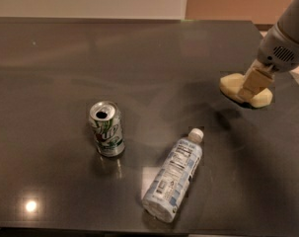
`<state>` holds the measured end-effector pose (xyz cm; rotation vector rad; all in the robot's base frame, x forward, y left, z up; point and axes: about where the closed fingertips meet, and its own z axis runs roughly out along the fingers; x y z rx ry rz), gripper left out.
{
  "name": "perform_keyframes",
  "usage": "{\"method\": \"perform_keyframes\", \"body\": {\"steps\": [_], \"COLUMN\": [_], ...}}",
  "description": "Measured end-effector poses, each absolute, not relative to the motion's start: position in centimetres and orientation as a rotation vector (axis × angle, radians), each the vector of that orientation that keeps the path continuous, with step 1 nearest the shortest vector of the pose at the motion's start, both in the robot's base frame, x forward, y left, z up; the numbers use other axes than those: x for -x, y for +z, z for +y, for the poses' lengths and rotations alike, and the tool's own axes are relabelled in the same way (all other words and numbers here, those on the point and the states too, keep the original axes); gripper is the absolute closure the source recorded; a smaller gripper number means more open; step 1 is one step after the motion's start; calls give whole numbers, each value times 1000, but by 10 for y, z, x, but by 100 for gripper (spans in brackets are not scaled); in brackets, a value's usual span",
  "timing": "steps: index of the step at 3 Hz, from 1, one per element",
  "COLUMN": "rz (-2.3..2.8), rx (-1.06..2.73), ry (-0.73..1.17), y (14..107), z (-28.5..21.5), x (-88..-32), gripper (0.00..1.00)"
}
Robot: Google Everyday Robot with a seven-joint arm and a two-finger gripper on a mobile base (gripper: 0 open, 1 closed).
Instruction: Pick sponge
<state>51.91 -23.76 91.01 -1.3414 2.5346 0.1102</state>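
Observation:
The pale yellow sponge [231, 85] is at the right side of the camera view, held a little above the dark table [139, 58], with its shadow on the surface below it. My gripper [248, 94] comes down from the upper right on its grey wrist and is shut on the sponge. One tan finger [253, 81] lies across the sponge's top and hides its middle.
An open green-and-white soda can [106, 128] stands left of centre. A clear water bottle [173, 180] with a white cap lies on its side near the front edge. The table's right edge is close to the sponge.

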Motion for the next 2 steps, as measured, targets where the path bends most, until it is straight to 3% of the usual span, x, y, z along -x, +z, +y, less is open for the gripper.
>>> {"method": "perform_keyframes", "body": {"steps": [2], "rz": [2462], "rx": [1400], "ry": [150], "y": [934], "z": [-227], "x": [-518], "gripper": [100]}}
